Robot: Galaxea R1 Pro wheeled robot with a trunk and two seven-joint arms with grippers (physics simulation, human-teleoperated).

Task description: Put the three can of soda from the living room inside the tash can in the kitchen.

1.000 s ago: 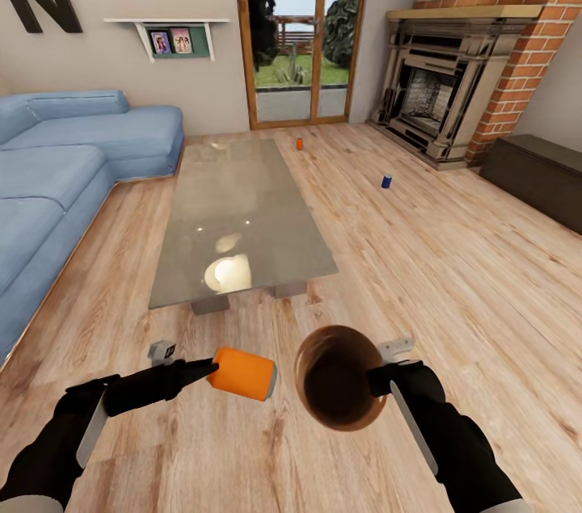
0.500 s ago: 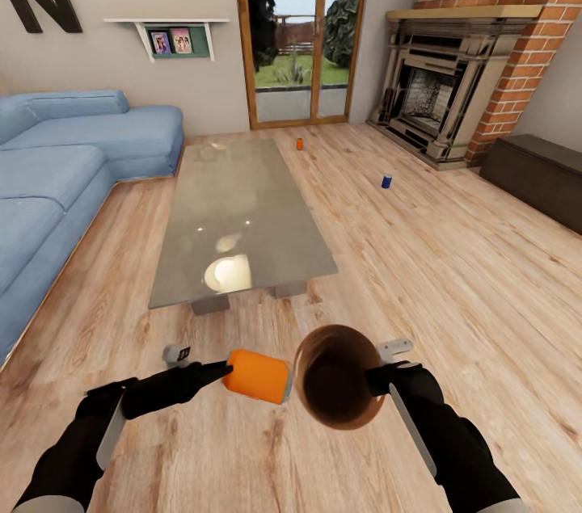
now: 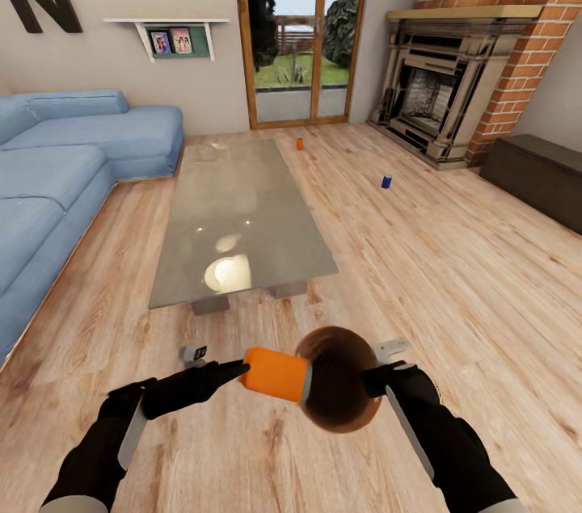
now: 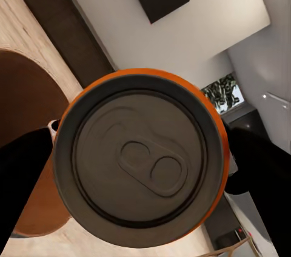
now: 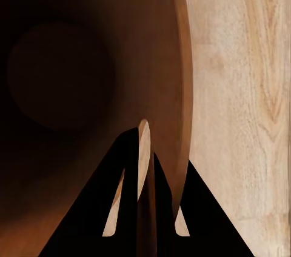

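Fingers of the left gripper [image 3: 241, 372] are closed on an orange can [image 3: 277, 374], which lies sideways, its silver top at the mouth of the bucket [image 3: 339, 390]. In the left wrist view the can end [image 4: 140, 157] sits between the two dark fingers [image 4: 24, 178], with the copper inside of the bucket [image 4: 24, 93] beside it. The right gripper [image 3: 373, 380] is clamped on the bucket rim; in the right wrist view its fingers [image 5: 130, 208] pinch the thin wall [image 5: 144, 148], one on each side. The bucket is tilted, its opening facing the can, above the wood floor [image 3: 453, 271]. A second orange can [image 3: 299, 144] stands on the floor beside the far end of the glass table [image 3: 234, 214]. A blue can [image 3: 386, 181] stands on the floor, near the fireplace [image 3: 440, 93].
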